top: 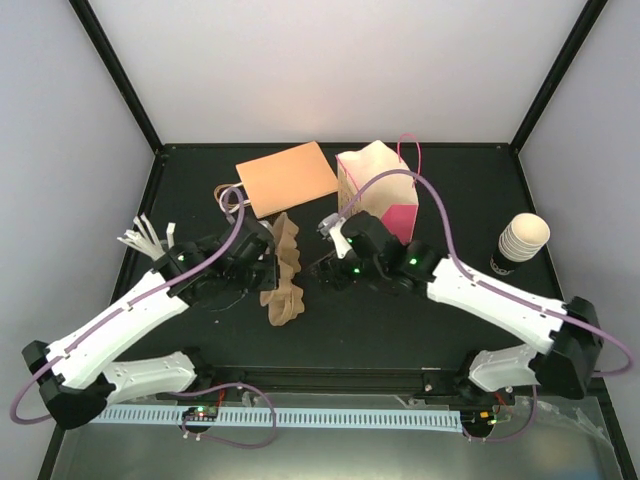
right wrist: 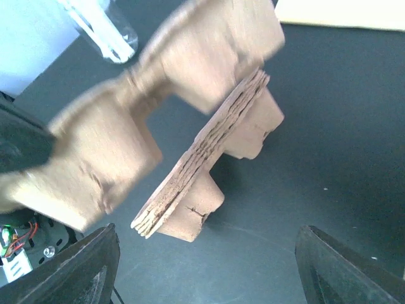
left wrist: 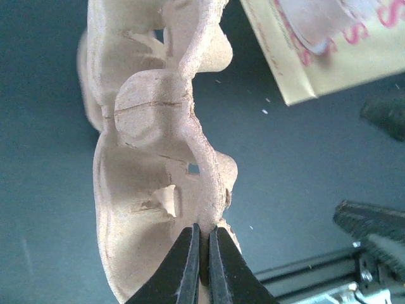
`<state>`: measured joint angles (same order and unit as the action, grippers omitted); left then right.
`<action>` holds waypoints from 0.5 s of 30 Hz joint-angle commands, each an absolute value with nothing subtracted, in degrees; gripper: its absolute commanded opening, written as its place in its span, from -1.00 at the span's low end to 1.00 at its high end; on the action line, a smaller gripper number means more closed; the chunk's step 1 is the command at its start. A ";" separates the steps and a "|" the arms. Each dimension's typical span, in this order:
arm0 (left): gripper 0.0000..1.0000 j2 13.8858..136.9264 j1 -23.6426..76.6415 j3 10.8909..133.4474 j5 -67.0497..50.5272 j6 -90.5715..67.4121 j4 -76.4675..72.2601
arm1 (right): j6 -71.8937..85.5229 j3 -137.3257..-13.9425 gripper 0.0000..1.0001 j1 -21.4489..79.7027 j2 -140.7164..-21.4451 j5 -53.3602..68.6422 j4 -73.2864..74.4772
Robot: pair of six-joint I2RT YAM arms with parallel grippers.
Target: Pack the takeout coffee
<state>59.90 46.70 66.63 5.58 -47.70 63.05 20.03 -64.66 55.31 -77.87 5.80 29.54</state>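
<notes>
Nearest, left gripper [left wrist: 204, 235] is clamped on rough, scalloped brown pulp carrier [left wrist: 152, 120]; right gripper [right wrist: 209, 272] is spread open. Ribbed cream takeout coffee [top: 523, 243] at right: long axis tilted upper-right, dark end lower-left.

Left arm [top: 110, 335], right arm [top: 490, 295]: white shells, black joints, purple cables [top: 436, 203], green LEDs [top: 411, 262]. Left claw [left wrist: 204, 253], right claw [right wrist: 209, 256] black.

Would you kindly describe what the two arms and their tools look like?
The left arm and right arm have white shells with black joints, small green lights and a looping purple cable each. The left tool has slim black tapered fingers.
</notes>
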 commanded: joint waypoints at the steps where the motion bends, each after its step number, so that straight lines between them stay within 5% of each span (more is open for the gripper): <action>1: -0.90 62.51 51.95 69.58 1.84 -49.04 58.91 | 17.29 -65.06 0.58 55.54 -72.16 0.02 33.41; 12: -0.86 78.92 63.04 70.80 5.76 -62.03 50.52 | 17.71 -64.19 0.59 55.46 -60.31 -8.38 40.83; 15: -0.62 82.98 63.36 69.55 4.15 -62.80 46.64 | 18.05 -62.56 0.62 55.40 -57.44 -9.68 41.63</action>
